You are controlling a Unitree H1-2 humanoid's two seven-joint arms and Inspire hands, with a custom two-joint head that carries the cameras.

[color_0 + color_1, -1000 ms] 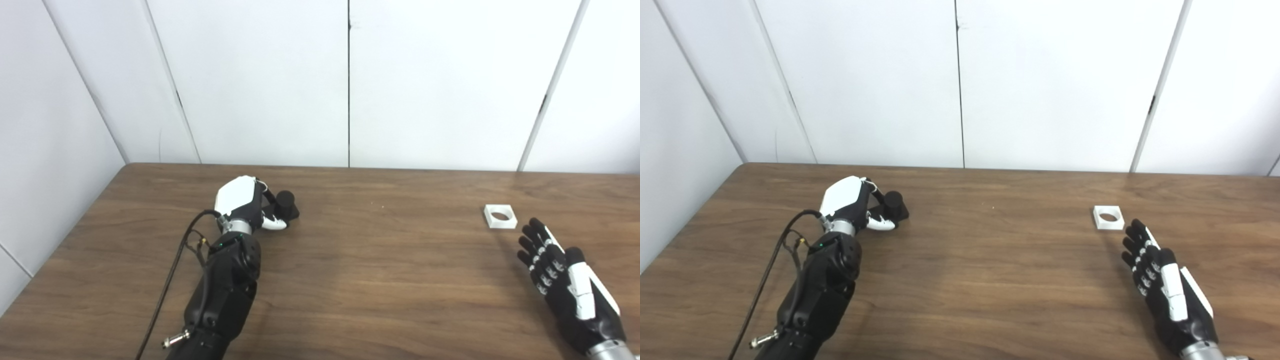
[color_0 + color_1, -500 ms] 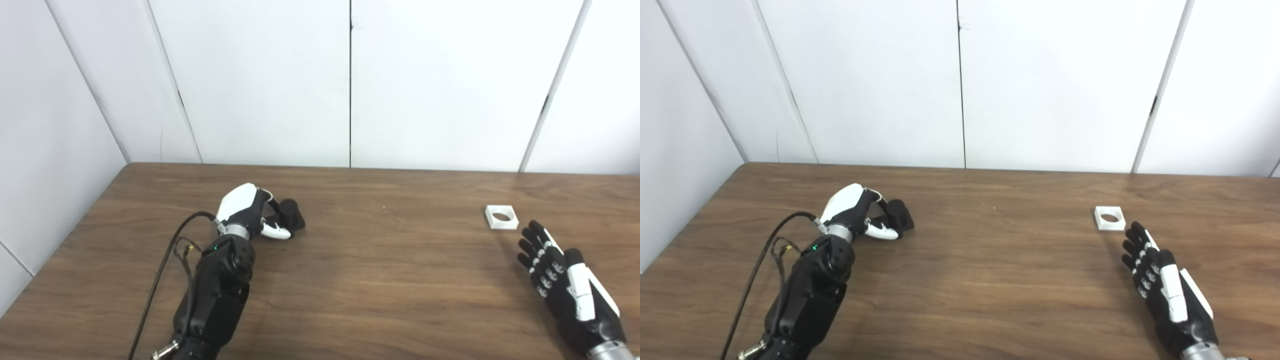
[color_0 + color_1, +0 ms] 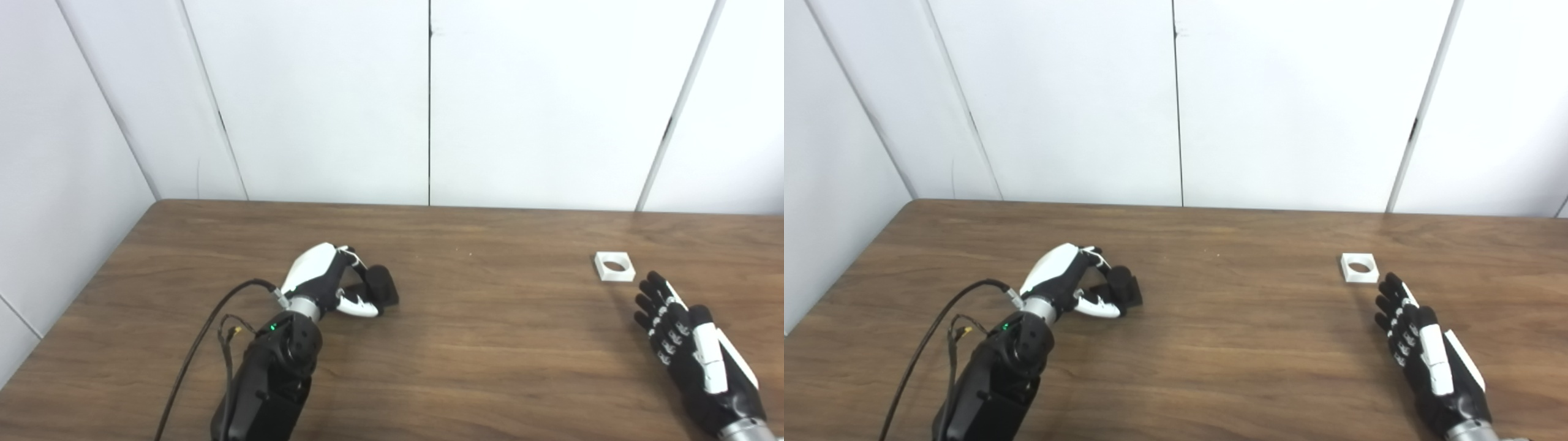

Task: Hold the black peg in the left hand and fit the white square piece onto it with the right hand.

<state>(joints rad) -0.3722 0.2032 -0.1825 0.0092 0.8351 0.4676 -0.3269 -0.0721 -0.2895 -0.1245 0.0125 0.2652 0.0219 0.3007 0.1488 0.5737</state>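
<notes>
My left hand [image 3: 331, 286] is shut on the black peg [image 3: 381, 289], a short dark cylinder on a square base, holding it just above the wooden table [image 3: 490, 343] left of centre. The peg tilts slightly toward the left. The white square piece [image 3: 614, 266], with a round hole through it, lies flat on the table at the right. Just below it and slightly right, my right hand [image 3: 686, 334] is open, fingers spread and pointing toward the piece without touching it.
White wall panels [image 3: 429, 98] rise behind the table's far edge, and another panel closes off the left side. A black cable [image 3: 196, 349] loops along my left forearm.
My left hand has carried the black peg to the right and nearer to me, tilting it. The right hand and the white piece have stayed put.
</notes>
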